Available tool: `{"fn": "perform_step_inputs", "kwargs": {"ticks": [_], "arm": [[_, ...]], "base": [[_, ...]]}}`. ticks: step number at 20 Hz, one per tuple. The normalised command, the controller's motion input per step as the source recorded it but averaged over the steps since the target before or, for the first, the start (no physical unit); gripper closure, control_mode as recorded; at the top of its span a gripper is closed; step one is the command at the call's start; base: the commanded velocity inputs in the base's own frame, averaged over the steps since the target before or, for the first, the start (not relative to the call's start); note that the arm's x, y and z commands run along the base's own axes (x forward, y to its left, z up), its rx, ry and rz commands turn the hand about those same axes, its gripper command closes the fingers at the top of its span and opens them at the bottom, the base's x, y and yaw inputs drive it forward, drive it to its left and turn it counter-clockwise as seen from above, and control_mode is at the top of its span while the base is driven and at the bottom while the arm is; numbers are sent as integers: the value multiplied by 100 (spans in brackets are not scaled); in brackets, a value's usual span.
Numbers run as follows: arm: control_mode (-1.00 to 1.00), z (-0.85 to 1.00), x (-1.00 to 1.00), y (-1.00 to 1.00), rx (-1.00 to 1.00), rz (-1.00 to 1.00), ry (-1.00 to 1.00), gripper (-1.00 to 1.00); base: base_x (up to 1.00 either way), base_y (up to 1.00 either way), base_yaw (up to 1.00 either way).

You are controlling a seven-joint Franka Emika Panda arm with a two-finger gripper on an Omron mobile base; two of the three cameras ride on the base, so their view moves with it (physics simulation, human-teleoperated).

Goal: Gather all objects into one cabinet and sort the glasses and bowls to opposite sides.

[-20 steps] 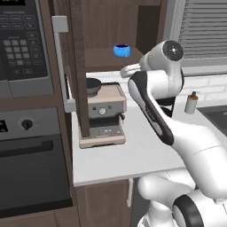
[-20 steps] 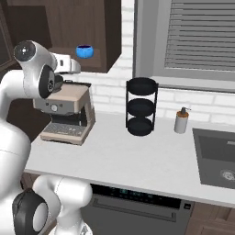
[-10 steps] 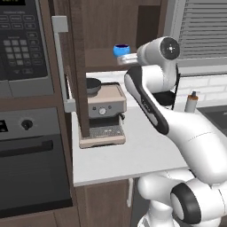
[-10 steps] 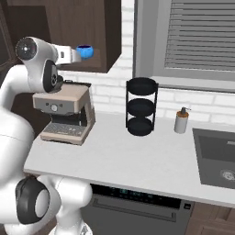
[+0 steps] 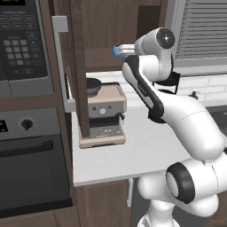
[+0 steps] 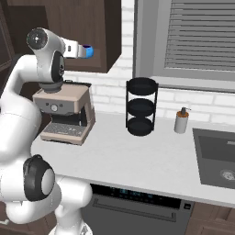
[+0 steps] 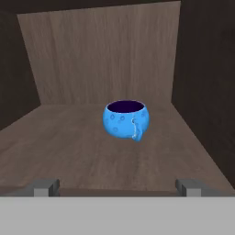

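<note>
One cabinet (image 7: 105, 59), dark brown wood with its door (image 5: 76, 66) swung open, holds a single item on its floor: the small bright-blue mug (image 7: 126, 119). It stands upright, rim up, dark purple inside, near the middle and short of the back wall. My gripper (image 7: 117, 187) points straight into the cabinet; its two fingertips (image 7: 46, 187) are spread wide apart, gripping nothing, with the mug ahead between them. Below, an espresso machine (image 5: 103, 113) stands on the counter (image 6: 137, 156). No legible writing.
</note>
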Motion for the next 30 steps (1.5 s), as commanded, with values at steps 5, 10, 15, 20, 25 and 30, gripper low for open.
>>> {"fn": "perform_step_inputs", "kwargs": {"ticks": [5, 10, 15, 20, 25, 30], "arm": [[-100, -1, 44, -9, 8, -1, 3, -100], [-100, 0, 24, 0, 6, -2, 3, -100], [-100, -2, 15, 0, 2, -1, 5, -100], [-100, -8, 19, 0, 0, 0, 0, -100], [-100, -5, 11, 0, 0, 0, 0, -100], [-100, -9, 12, 0, 0, 0, 0, -100]], "base": [[0, 0, 0], [0, 0, 0], [0, 0, 0], [0, 0, 0], [0, 0, 0], [0, 0, 0]]}}
